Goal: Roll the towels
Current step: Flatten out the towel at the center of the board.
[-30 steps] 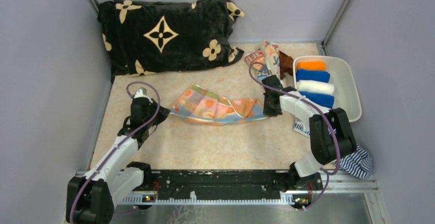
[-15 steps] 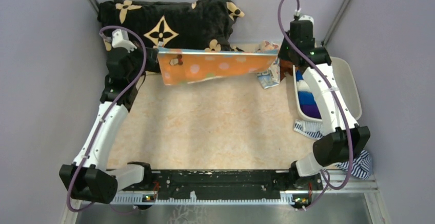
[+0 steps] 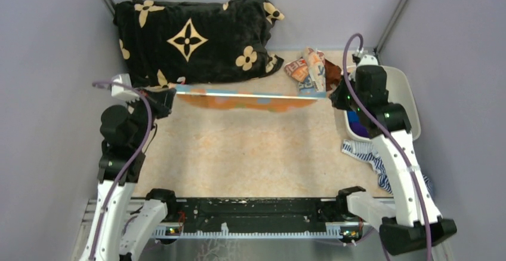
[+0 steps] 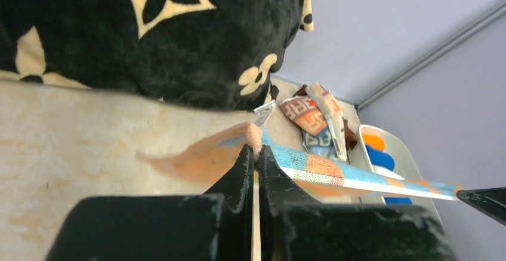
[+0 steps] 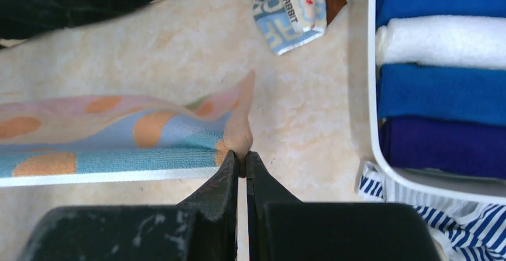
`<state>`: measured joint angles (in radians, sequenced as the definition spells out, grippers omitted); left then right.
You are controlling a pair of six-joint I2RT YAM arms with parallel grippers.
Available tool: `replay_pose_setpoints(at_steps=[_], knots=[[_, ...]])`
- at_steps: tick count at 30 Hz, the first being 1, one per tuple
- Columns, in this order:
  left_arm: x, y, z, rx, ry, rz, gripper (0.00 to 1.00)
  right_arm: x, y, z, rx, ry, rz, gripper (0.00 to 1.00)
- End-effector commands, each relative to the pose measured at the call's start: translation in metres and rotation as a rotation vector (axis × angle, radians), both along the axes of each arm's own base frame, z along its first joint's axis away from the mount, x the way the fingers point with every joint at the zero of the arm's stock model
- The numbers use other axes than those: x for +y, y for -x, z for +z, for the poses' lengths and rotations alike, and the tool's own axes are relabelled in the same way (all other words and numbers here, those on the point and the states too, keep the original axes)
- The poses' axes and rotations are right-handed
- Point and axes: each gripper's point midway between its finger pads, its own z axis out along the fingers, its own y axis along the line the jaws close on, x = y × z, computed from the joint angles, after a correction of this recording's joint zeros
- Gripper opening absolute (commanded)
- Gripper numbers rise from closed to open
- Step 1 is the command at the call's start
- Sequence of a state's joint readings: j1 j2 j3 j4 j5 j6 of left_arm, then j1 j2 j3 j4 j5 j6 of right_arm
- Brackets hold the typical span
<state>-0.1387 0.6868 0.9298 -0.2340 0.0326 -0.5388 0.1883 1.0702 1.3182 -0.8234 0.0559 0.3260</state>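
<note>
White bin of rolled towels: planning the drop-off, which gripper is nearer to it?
Right. The right gripper pinches an end of the orange towel just beside the white bin; the left gripper pinches the other end, far across the table by the black blanket.

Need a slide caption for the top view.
Left hand and right hand pinch the orange-peach towel taut above the table.

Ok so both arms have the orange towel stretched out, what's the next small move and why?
Probably lower both arms to lay the orange towel flat on the table: the left gripper and right gripper each pinch a corner, holding it taut in the air.
</note>
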Motion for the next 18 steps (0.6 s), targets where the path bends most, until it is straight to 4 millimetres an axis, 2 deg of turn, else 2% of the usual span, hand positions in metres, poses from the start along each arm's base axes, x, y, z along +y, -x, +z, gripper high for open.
replay_pose_setpoints(at_steps=[1, 5, 8, 11, 13, 14, 18], knots=[[0.022, 0.029, -0.012, 0.007, -0.021, 0.086, 0.0, -0.017, 0.036, 0.002, -0.034, 0.014, -0.036, 0.0], [0.021, 0.037, -0.03, 0.053, -0.02, 0.078, 0.0, -0.013, 0.047, -0.011, 0.003, -0.014, -0.024, 0.0], [0.018, 0.027, -0.057, 0.107, -0.008, 0.072, 0.0, -0.013, 0.04, -0.03, 0.051, -0.015, -0.037, 0.0], [0.015, 0.006, -0.093, 0.181, 0.013, 0.075, 0.0, -0.014, 0.019, -0.058, 0.107, 0.004, -0.071, 0.0], [0.014, -0.011, -0.118, 0.228, 0.024, 0.084, 0.0, -0.013, -0.002, -0.078, 0.138, 0.018, -0.082, 0.0], [0.013, -0.02, -0.131, 0.255, 0.028, 0.089, 0.0, -0.012, -0.016, -0.094, 0.177, 0.03, -0.089, 0.0], [0.009, -0.054, -0.179, 0.348, 0.044, 0.102, 0.0, -0.012, -0.066, -0.138, 0.247, 0.074, -0.122, 0.0]])
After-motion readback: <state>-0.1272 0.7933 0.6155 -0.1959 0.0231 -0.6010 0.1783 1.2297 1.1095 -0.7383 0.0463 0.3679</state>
